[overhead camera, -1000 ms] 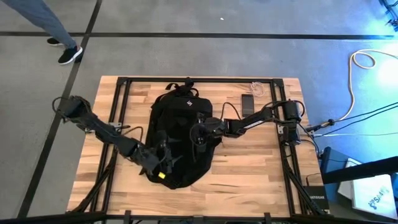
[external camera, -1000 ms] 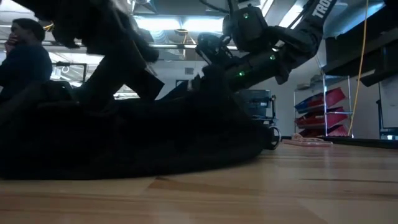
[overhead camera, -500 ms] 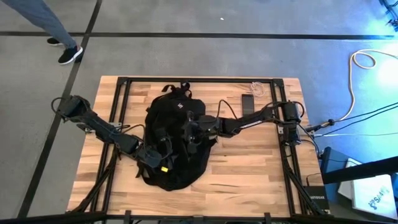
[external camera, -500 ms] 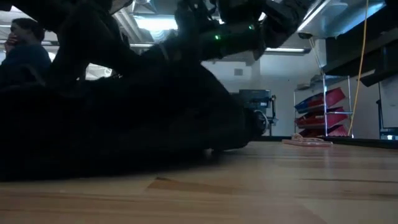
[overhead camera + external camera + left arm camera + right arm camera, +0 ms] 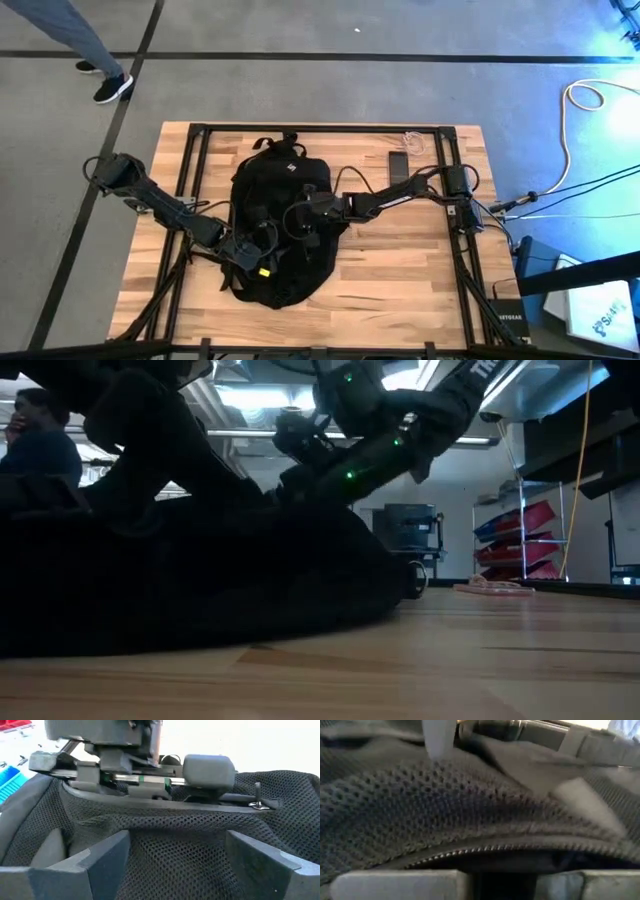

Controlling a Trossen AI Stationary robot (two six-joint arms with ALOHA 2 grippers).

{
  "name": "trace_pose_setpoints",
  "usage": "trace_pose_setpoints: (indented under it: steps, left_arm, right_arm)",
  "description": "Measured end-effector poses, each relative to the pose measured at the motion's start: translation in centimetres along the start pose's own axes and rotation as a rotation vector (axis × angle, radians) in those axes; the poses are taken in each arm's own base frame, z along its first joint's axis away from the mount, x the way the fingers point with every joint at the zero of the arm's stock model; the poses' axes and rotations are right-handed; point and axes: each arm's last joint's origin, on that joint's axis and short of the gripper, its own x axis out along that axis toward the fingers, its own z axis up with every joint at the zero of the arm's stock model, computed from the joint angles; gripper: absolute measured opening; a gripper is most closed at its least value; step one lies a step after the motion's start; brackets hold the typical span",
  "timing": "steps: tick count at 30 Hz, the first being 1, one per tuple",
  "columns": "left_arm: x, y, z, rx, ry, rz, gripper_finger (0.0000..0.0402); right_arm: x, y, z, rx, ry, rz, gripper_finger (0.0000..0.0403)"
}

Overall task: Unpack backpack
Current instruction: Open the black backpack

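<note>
1. The backpack [image 5: 278, 225] lies flat near the middle of the wooden desk [image 5: 400, 270], its top loop handle toward the far edge and its small white logo facing up.
2. The left end effector [image 5: 262, 252] sits over the near left part of the backpack; in the left wrist view its 2 fingers [image 5: 90, 862] stand spread wide, with black mesh fabric between them and nothing pinched.
3. The right end effector [image 5: 298, 214] reaches in from the right and rests on the middle of the backpack, just beside the left one.
4. In the right wrist view its fingers [image 5: 395, 885] are drawn close together at a zipper line [image 5: 470, 851] on the mesh; whether they actually pinch the fabric or the zipper cannot be told.
5. In the low view the backpack [image 5: 200, 580] is a dark mound on the desk, with both arms coming down onto it.
6. A small flat black phone [image 5: 398, 163] lies on the desk to the right of the backpack's top, apart from it.
7. A person's leg and shoe [image 5: 110, 88] show on the floor beyond the desk's far left corner, and a person [image 5: 40, 450] stands in the room behind.
</note>
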Motion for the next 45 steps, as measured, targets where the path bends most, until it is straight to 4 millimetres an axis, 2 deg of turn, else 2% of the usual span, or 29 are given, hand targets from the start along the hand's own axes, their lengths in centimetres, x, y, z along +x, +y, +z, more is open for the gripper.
trace_pose_setpoints:
  steps: [5, 8, 11, 14, 19, 22, 24, 27, 32, 36, 40, 45]
  left_arm:
    - [0.0, 0.0, 0.0, -0.001, 0.003, -0.006, 0.031]
    - [0.0, 0.0, 0.0, 0.002, 0.004, -0.008, 0.031]
    - [0.0, -0.1, 0.0, 0.002, 0.004, -0.011, 0.031]
    - [0.0, -0.1, 0.0, 0.002, 0.006, -0.023, 0.031]
    - [-0.1, -0.2, -0.1, 0.019, 0.007, -0.032, 0.031]
    - [-0.1, -0.2, -0.1, 0.027, 0.006, -0.033, 0.031]
    - [-0.2, -0.3, -0.1, 0.029, 0.006, -0.039, 0.031]
    - [-0.2, -0.4, -0.1, 0.033, 0.011, -0.072, 0.031]
    - [-0.2, -0.4, -0.1, 0.033, 0.013, -0.075, 0.031]
    - [-0.2, -0.4, -0.1, 0.031, 0.014, -0.078, 0.031]
    - [-0.2, -0.4, -0.1, 0.051, 0.014, -0.08, 0.031]
    - [-0.1, -0.3, -0.1, 0.041, 0.015, -0.074, 0.031]
  right_arm:
    - [-0.5, 0.7, 1.5, -0.048, -0.039, 0.064, 0.0061]
    - [-0.4, 1.2, 2.1, -0.099, 0.004, 0.099, 0.0084]
    - [0.0, 1.3, 1.4, -0.137, 0.08, 0.076, 0.0135]
    - [0.4, 1.4, 0.3, -0.155, 0.152, 0.036, 0.0203]
    - [-1.9, 1.3, 2.8, -0.167, 0.119, 0.024, 0.0307]
    - [-4.4, 1.8, 4.6, -0.153, 0.127, 0.039, 0.0342]
    - [-5.8, 2.1, 5.0, -0.146, 0.19, 0.028, 0.0357]
    - [-6.9, 2.1, 4.1, -0.139, 0.341, -0.02, 0.0369]
    - [-7.2, 1.9, 3.8, -0.103, 0.381, -0.045, 0.0372]
    - [-7.4, 1.6, 2.3, -0.125, 0.482, -0.109, 0.0372]
    - [-6.5, 0.3, 1.5, -0.082, 0.403, -0.132, 0.0361]
    - [-4.9, -0.8, 0.6, -0.014, 0.272, -0.073, 0.0338]
